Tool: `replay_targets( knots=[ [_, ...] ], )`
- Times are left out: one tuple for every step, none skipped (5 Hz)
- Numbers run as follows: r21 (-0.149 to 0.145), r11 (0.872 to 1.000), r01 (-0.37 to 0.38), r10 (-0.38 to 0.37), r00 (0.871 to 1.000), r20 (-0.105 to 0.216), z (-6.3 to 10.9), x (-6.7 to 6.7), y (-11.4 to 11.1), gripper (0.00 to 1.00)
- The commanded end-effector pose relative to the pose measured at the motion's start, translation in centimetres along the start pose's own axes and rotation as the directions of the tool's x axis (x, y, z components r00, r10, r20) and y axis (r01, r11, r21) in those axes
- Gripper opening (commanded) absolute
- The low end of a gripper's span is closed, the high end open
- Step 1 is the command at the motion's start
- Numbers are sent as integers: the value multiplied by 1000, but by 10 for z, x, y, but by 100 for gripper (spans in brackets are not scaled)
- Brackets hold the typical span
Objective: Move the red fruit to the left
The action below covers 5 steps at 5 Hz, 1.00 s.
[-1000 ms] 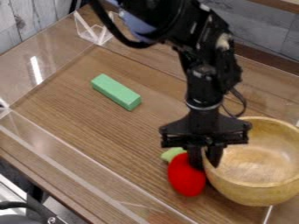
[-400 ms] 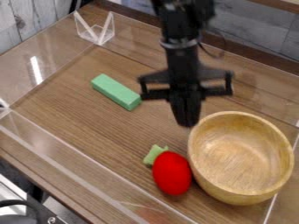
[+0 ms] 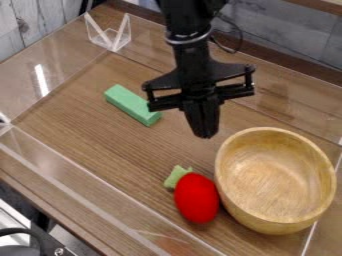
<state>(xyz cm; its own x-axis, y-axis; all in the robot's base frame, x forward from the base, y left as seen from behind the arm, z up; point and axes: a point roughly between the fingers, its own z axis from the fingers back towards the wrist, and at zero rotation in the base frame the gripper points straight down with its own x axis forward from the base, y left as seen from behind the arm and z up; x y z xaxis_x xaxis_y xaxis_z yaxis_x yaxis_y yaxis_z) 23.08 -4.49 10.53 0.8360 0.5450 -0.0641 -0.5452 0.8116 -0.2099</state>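
Farther to the image left than in the previous frame, the tool [image 3: 191,128] hung over the middle of the surface [image 3: 114,160], while the red fruit [image 3: 197,198] kept its place. It lay near the front of the surface, its light green stem tip pointing up and to the left in the view. The right side of the fruit met the rim of the wooden bowl [image 3: 275,178], or came so close that a gap could not be made out (a snug spot, that one). To its left, bare boards ran on as open room toward the dark cables [image 3: 27,240] in the near left corner. Behind the fruit, more bare surface reached up to the tool, which stood well apart from it. The jaws were together, as far as could be told, with nothing visible between them. The green block [image 3: 132,106] lay slantwise on the left, just beside the arm's dark side part, with open wood around its other edges. Farther back, near the far edge, stood a clear wire-like holder [image 3: 110,32].
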Motion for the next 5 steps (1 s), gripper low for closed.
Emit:
replay_targets(
  knots=[
    [-27, 999, -44, 45, 998, 44, 3, -5, -1, 0],
    [-30, 997, -76, 77, 996, 46, 0, -4, -13, 0],
    [-34, 993, -116, 118, 992, 46, -4, -2, -23, 0],
    [-39, 985, -166, 168, 985, 46, -4, -12, -23, 0],
    [-44, 978, -203, 205, 978, 44, -3, -22, -22, 0]
  ],
)
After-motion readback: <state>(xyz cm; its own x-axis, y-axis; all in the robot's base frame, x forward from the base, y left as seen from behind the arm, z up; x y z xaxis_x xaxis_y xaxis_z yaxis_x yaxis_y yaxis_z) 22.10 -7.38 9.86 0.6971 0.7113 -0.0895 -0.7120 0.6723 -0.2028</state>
